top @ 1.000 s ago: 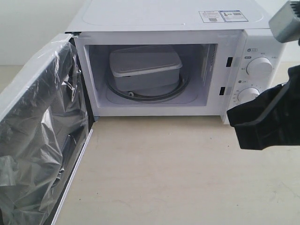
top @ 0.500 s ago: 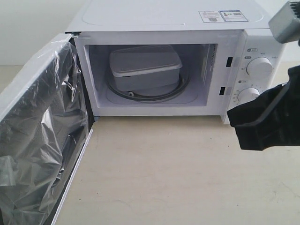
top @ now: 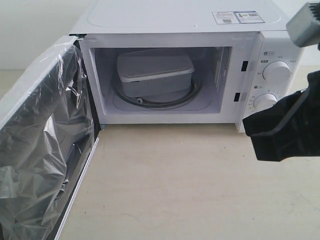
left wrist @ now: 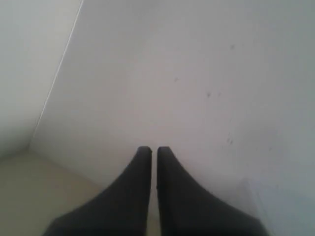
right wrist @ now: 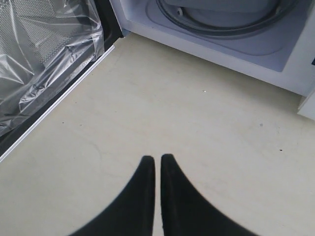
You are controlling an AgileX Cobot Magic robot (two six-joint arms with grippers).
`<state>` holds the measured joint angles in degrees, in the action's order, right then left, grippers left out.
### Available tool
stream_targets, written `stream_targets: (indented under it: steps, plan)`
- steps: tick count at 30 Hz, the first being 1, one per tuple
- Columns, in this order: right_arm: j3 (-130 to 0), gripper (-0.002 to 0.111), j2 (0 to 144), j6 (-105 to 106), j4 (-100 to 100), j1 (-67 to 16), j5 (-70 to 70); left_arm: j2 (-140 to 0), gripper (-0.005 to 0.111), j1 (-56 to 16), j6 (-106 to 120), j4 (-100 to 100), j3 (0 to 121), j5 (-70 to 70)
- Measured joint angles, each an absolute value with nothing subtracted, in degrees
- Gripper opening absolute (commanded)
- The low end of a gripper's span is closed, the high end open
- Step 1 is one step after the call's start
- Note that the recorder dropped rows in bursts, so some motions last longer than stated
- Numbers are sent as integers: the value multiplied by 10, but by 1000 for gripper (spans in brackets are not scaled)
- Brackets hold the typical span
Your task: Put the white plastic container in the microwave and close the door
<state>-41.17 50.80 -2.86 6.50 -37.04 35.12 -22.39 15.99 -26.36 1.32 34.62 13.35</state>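
The white plastic container [top: 155, 72] sits lid-on upon the glass turntable inside the microwave [top: 175, 17], slightly left of the cavity's middle. The door [top: 42, 145] stands swung wide open on the left, its inner window under crinkled clear film. My right gripper [right wrist: 157, 158] is shut and empty above the beige table, in front of the cavity; its black body [top: 285, 125] shows before the knob panel. My left gripper [left wrist: 153, 149] is shut and empty, close to a plain white panel [left wrist: 172, 73]; it does not show in the exterior view.
Two round knobs [top: 276, 71] sit on the microwave's right panel, partly behind the right arm. Beige tabletop [top: 175, 185] stretches in front of the cavity. The open door's lower edge [right wrist: 54, 103] runs along the table on the left, well away from the right gripper.
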Motion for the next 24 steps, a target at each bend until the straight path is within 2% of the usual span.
stream_targets:
  steps: [6, 9, 12, 18, 24]
  plan:
    - [-412, 0, 508, -29, 54, -370, 351, -294, 4, 148, -132, -26, 421, 280]
    - [-412, 0, 508, -35, 36, -370, 351, -319, 4, 115, 23, -200, 459, 343]
    - [-412, 0, 508, -103, -27, -370, 347, -375, 4, 96, 210, -294, 497, 507]
    - [-413, 0, 508, -158, -100, -370, 370, -436, 4, 89, 243, -303, 516, 633]
    - [-413, 0, 508, -175, -105, -370, 382, -438, 4, 89, 251, -307, 519, 651]
